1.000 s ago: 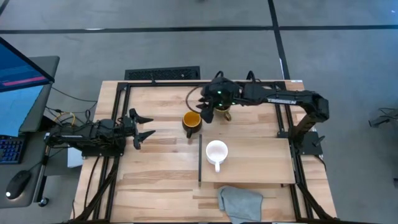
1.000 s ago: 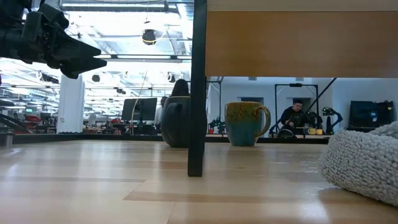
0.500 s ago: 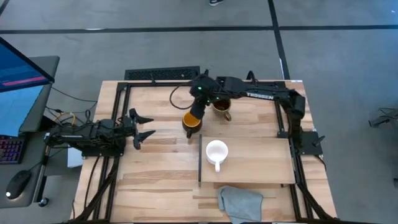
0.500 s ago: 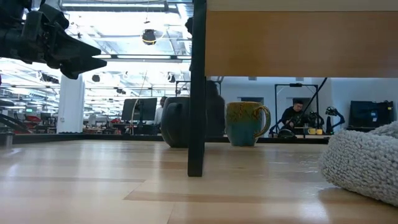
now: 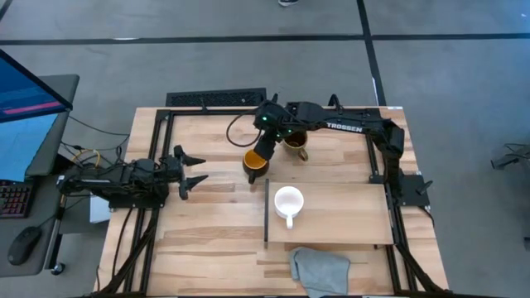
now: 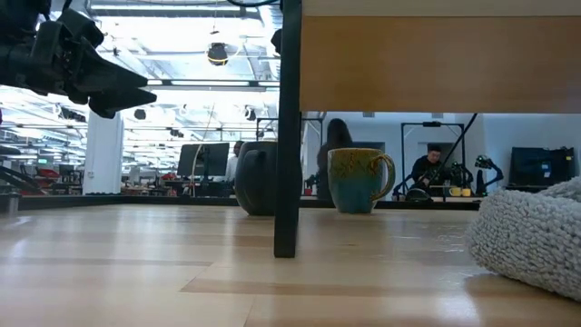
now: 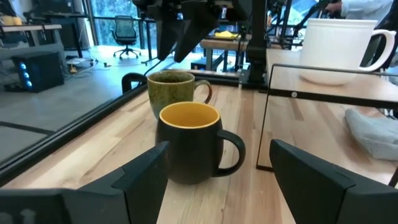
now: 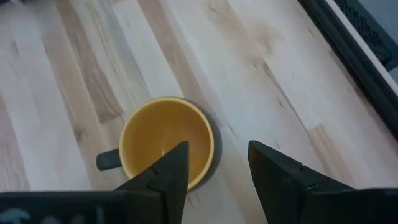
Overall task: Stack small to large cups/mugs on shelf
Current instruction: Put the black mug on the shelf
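Observation:
The black mug with the yellow-orange inside [image 5: 255, 162] stands upright on the table left of the shelf [image 5: 348, 217]. The olive-brown mug [image 5: 296, 142] stands on the table just to its far right. The small white mug [image 5: 288, 201] stands on the shelf's left part. My right gripper [image 5: 263, 151] hovers open over the black mug [image 8: 165, 140], one finger above its inside and one beyond its rim; in the left wrist view it [image 7: 183, 37] is clear above both mugs. My left gripper [image 5: 197, 169] is open and empty, left of the black mug [image 7: 189, 146].
A grey cloth [image 5: 319, 271] lies at the table's near edge below the shelf. The shelf has a thin dark strip and post along its left edge [image 6: 289, 136]. Black frame rails run along the table's far and side edges [image 5: 217, 99].
My right gripper has gone from above the olive-brown mug toward the table's left, to a place over the black mug, staying open. The mugs have not moved.

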Controlling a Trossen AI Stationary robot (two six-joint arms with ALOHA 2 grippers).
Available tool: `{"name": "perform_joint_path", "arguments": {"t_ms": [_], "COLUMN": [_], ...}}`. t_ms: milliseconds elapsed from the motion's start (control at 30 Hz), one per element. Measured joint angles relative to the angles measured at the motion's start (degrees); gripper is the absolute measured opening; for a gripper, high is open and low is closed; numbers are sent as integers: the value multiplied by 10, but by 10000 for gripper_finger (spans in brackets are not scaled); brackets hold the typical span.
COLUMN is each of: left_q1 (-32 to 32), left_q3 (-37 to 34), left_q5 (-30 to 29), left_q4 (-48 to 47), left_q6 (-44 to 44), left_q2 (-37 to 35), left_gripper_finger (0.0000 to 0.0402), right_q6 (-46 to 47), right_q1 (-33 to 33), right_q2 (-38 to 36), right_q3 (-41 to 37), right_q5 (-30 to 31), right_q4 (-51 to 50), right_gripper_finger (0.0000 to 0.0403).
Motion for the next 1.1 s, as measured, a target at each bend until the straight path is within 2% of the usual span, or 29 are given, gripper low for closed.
{"name": "perform_joint_path", "arguments": {"t_ms": [567, 900, 1100], "left_q1": [0, 0, 0], "left_q3": [0, 0, 0], "left_q5": [0, 6, 6], "left_q4": [0, 0, 0], "left_q6": [0, 0, 0], "left_q2": [0, 0, 0], "left_gripper_finger": [266, 266, 266], "right_q6": [15, 7, -1], "right_q1": [5, 8, 9], "right_q2": [0, 63, 65], "right_q3": [-4, -4, -4], "right_q5": [0, 0, 2], "right_q4": [-5, 8, 10], "right_gripper_finger": [202, 205, 205]}}
